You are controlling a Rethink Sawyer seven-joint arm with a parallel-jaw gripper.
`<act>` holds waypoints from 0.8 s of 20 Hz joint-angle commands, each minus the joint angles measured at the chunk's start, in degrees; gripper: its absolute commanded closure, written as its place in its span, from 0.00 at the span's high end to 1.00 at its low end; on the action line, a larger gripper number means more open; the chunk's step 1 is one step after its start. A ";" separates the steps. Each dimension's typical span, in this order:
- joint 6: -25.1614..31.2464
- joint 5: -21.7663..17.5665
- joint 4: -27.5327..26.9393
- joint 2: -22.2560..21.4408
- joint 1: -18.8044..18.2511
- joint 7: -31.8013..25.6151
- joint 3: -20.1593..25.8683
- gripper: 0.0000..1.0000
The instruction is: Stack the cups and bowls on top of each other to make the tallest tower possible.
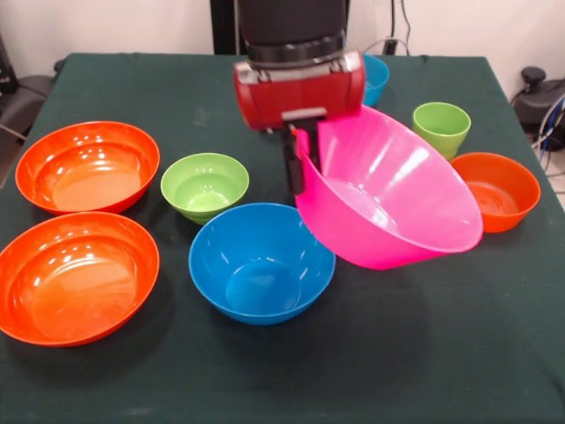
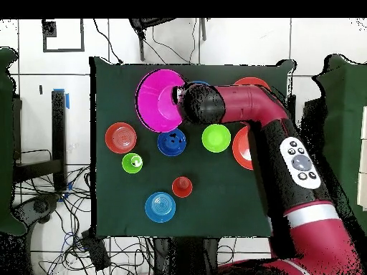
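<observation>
nothing is stacked yet. near the table's point(image 1: 494, 353) left edge sit two large glossy orange plastic bowls point(image 1: 86, 166), then the large blue plastic bowl point(image 1: 261, 262); the gripper point(image 1: 298, 159) pinches the tilted, lifted large pink plastic bowl point(image 1: 393, 199) by its rim.

I'm seeing the dark green desk point(image 2: 215, 208) sitting on a white tiled floor point(image 2: 43, 86), cables point(image 2: 107, 247) trailing along the frame's bottom left.

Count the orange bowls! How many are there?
3. In the front view, the far large orange plastic bowl and the near large orange plastic bowl sit at the left. The smaller orange plastic bowl sits right, behind the tilted large pink plastic bowl. Others may be hidden.
</observation>
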 commanded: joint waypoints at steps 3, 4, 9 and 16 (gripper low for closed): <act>6.20 -0.52 5.26 -3.76 -0.26 -6.27 0.46 0.00; 6.18 -0.63 5.52 -3.83 -0.51 -6.57 0.64 0.00; 5.39 -0.86 5.77 -2.72 -1.75 -8.08 1.59 0.00; 6.12 -1.55 4.78 -1.72 -2.87 -11.04 2.58 0.00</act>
